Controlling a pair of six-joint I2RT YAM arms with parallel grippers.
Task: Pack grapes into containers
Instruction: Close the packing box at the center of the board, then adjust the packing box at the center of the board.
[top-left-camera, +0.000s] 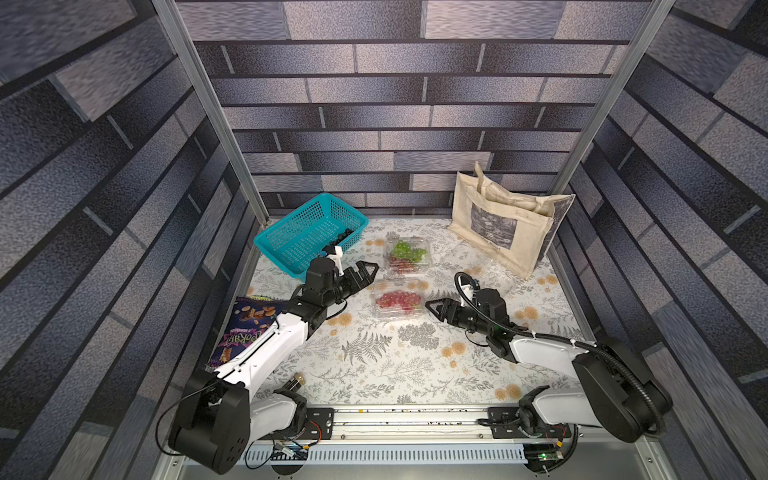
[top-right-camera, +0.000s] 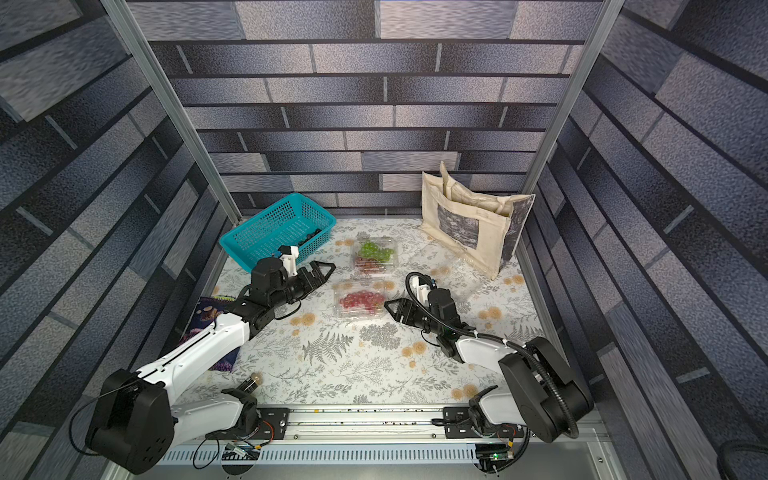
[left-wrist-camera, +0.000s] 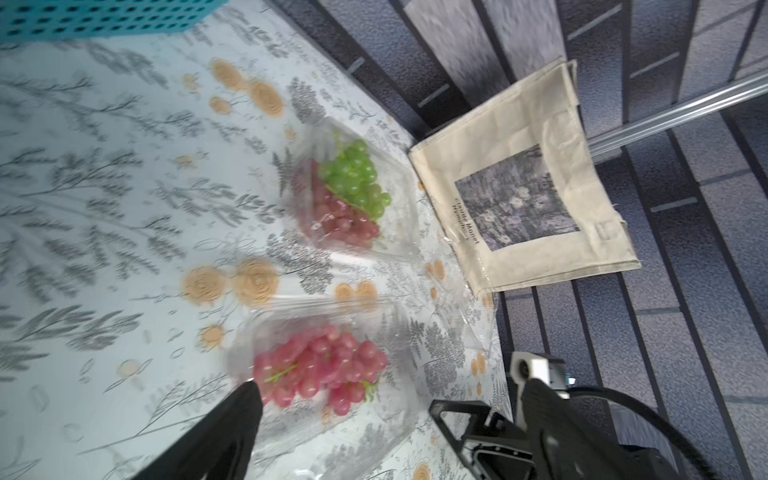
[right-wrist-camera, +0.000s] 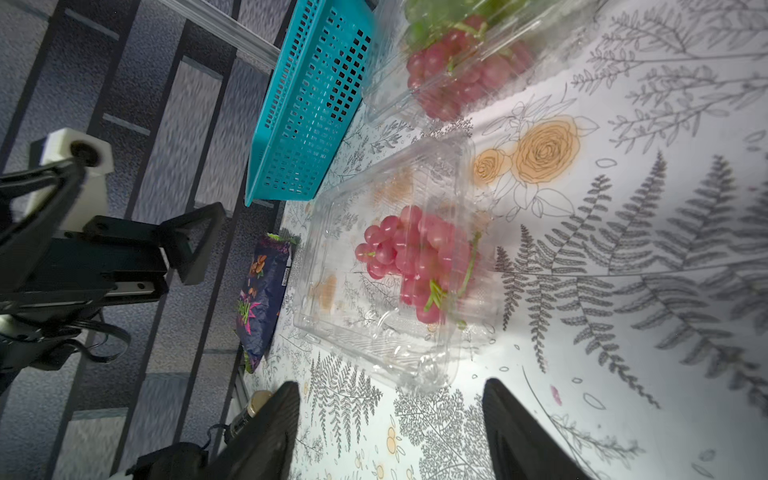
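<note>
Pincers in both top views hang low over the flowered table (top-left-camera: 374, 365), facing each other across the near container (top-left-camera: 399, 316). The left pincer (top-left-camera: 369, 272) is spread wide and empty, near that container's far left corner and not touching it. The right pincer (top-left-camera: 434, 309) has its tips just beside the container's right end, and contact cannot be judged from above. A red bunch (top-left-camera: 397, 299) lies inside the near container. Behind it, the far container (top-left-camera: 424, 268) holds the green grapes (top-left-camera: 409, 250) and a second red bunch (top-left-camera: 401, 264). The black grapes (top-left-camera: 341, 237) sit in the teal basket (top-left-camera: 299, 237), toward its right corner. A tote bag (top-left-camera: 498, 224) stands at the back right, and a snack bag (top-left-camera: 249, 324) lies under the left arm.

The left wrist view is blurred. Both of the left pincer's fingers (left-wrist-camera: 237, 424) show, one tip overlapping the near container's edge, and touch cannot be told. The other finger is at the lower right. A third container (left-wrist-camera: 461, 299), clear and hard to make out, lies just beside the tote bag.

The right wrist view shows the right pincer (right-wrist-camera: 390, 382) with its fingers far apart, gripping nothing. The near container's corner lies between the tips, clear of both. The lid is down over the red bunch. The left pincer shows here too, parted and empty.
</note>
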